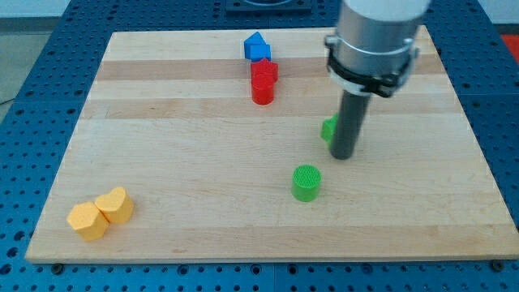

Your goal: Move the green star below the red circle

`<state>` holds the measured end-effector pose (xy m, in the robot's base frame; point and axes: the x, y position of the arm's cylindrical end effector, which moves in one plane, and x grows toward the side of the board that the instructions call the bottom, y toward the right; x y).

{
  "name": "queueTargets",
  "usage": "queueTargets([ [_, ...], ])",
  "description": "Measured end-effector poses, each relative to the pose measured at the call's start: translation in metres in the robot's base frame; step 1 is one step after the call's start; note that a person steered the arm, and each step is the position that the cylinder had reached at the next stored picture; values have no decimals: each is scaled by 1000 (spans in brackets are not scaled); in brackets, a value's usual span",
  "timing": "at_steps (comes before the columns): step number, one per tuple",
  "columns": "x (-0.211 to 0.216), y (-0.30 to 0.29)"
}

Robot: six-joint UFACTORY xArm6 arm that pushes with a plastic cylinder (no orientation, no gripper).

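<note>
my tip (343, 156) touching green block (328, 129), mostly hidden | red circle (262, 91) up-left, open board (162, 122) between | no gripper

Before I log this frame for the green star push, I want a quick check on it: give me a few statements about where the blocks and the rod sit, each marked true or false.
1. My tip is right beside the green star, which the rod partly hides. True.
2. The green cylinder sits at the view's top edge of the board. False: it lies lower than the star, toward the view's bottom.
3. The blue block is next to the red blocks, on their top side in the view. True.
4. The two yellow blocks are at the view's right. False: they sit at the bottom left.
5. The green star is already straight below the red blocks. False: it is off to their right.
</note>
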<state>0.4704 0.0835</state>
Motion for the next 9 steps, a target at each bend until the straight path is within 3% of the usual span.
queueTargets([
  [1,-14,-44],
  [3,2,27],
  [4,-12,53],
  [5,-38,27],
  [6,-44,-49],
  [9,-32,-99],
])
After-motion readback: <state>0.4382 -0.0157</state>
